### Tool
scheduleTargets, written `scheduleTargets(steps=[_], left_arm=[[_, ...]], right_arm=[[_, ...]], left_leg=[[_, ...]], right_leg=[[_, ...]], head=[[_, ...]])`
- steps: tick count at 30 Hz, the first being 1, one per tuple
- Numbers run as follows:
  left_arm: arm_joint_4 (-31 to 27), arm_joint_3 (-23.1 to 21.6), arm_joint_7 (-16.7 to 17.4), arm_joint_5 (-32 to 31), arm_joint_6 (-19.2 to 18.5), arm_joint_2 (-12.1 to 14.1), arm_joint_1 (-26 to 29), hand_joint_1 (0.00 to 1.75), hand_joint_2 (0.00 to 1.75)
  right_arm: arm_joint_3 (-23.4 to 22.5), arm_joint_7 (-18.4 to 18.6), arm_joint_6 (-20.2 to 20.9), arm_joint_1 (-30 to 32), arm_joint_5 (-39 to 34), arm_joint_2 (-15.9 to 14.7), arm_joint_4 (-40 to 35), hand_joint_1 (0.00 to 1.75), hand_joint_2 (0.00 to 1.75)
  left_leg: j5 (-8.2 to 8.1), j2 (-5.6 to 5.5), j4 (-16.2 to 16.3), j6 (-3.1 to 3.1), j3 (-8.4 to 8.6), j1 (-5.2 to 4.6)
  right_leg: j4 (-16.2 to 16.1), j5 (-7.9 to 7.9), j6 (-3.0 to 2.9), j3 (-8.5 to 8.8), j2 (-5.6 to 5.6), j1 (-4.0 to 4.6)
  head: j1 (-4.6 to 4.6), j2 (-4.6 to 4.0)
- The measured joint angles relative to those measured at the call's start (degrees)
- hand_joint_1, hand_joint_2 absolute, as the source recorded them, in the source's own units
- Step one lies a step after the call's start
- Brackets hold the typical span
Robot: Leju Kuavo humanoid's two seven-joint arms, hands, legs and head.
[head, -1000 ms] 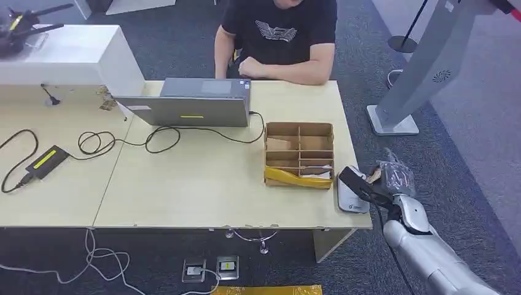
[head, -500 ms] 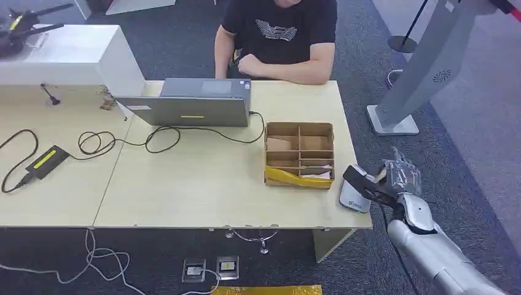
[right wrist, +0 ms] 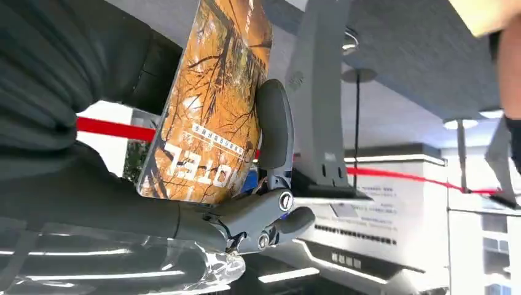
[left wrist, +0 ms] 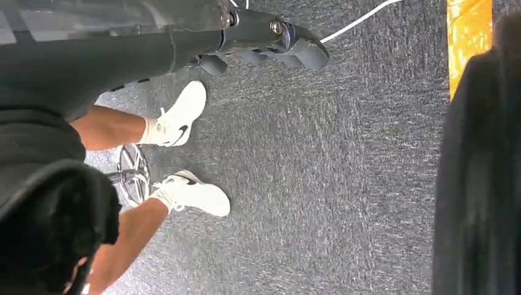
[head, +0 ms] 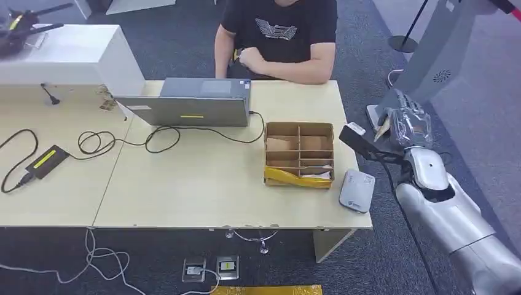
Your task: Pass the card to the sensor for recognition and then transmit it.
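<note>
My right hand is raised past the table's right edge, level with the cardboard box. It grips the card, which looks pale tan from the head view and juts toward the box. The right wrist view shows the card as an orange printed face with the word HOTEL, pinched between thumb and fingers. The grey-white sensor lies flat near the table's front right corner, nearer me than the hand and apart from the card. My left hand hangs over the carpet holding nothing.
A compartmented cardboard box stands left of the card. A person sits at the far side behind a laptop. Cables and a power brick lie at the left. A grey kiosk stand rises on the right.
My right hand has lifted the card off the sensor and carried it up and away from me, to beside the box. The sensor now lies uncovered.
</note>
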Motion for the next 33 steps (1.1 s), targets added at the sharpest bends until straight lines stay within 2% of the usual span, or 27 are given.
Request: scheduleTargets(steps=[9,24,33], left_arm=[[0.0,0.0,0.0,0.0,0.0,0.0,0.0,0.0,0.0],[0.0,0.0,0.4,0.0,0.5,0.0,0.0,0.0,0.0],[0.0,0.0,0.4,-0.5,0.8,0.0,-0.1,0.0,0.0]], right_arm=[[-1.0,-0.1,-0.1,0.0,0.4,0.0,-4.2,1.75,1.75],[-0.9,-2.4,-0.4,-2.7,0.3,0.6,-5.3,1.75,1.75],[2.0,-3.8,-2.0,-3.7,0.0,3.8,-3.6,1.75,1.75]], left_leg=[[-0.01,0.01,0.0,0.01,0.0,-0.01],[0.0,0.01,0.0,0.0,-0.06,0.0],[0.0,-0.01,0.0,0.0,-0.06,0.0]], right_leg=[[0.0,0.0,0.0,0.0,0.05,-0.02],[0.0,0.0,0.0,0.0,0.04,-0.01],[0.0,0.0,0.0,-0.01,-0.01,0.0]], head=[[0.02,-0.02],[0.02,0.0],[0.02,0.0]])
